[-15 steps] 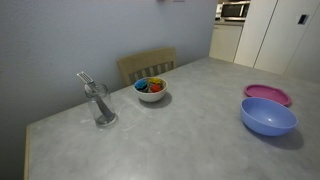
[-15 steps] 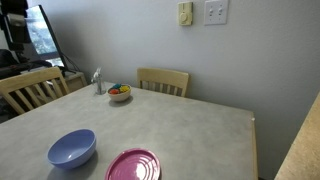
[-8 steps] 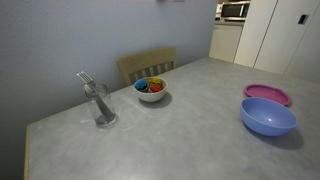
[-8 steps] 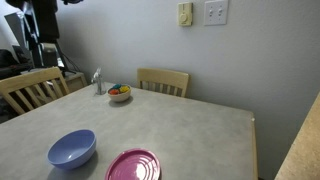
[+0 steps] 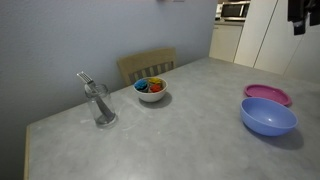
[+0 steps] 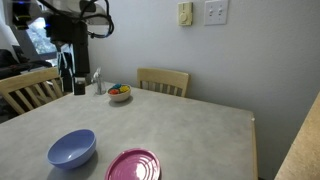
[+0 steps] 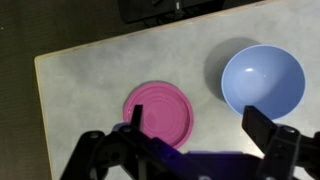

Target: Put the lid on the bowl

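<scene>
The pink lid (image 7: 158, 113) lies flat on the table beside the periwinkle-blue bowl (image 7: 262, 80), a small gap apart. Both exterior views show the lid (image 5: 267, 94) (image 6: 133, 164) and the bowl (image 5: 268, 116) (image 6: 72, 148) near the table's edge. My gripper (image 7: 198, 125) is open and empty, high above the table. In the wrist view one finger (image 7: 135, 118) stands over the lid's edge and the other just below the bowl. The gripper hangs well above the table in both exterior views (image 6: 68, 85) (image 5: 299, 20).
A small white bowl with colourful contents (image 5: 151, 89) (image 6: 119, 93) and a glass holding a fork (image 5: 99, 103) (image 6: 97, 80) stand at the far side. Wooden chairs (image 6: 164, 80) (image 6: 30, 88) stand at the table's edges.
The arm has come into both exterior views, moving in over the table. Lid, bowl and the other objects have not moved.
</scene>
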`<state>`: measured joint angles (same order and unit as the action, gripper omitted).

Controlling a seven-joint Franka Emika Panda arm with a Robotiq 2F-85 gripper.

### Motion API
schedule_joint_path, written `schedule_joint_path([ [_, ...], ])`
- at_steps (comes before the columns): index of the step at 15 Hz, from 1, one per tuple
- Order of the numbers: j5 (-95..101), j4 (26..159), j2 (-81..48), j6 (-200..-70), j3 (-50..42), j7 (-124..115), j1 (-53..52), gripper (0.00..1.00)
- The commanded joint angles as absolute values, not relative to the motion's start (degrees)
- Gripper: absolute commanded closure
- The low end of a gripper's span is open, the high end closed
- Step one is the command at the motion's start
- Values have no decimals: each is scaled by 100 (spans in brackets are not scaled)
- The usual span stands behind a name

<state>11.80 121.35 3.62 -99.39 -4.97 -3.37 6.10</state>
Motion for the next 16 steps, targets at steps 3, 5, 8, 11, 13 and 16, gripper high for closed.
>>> schedule_joint_path([
  [3, 1177, 11995, 28, -9929, -533, -334, 594, 0],
  [5, 1176, 11925, -122, -9929, -546, -332, 595, 0],
  [8, 1176, 11874, -171, -9927, -551, -330, 596, 0],
  [11, 1130, 11792, -341, -9964, -559, -367, 603, 0],
  [13, 1060, 11729, -496, -10013, -581, -422, 626, 0],
  [16, 833, 11576, -770, -10059, -635, -480, 682, 0],
])
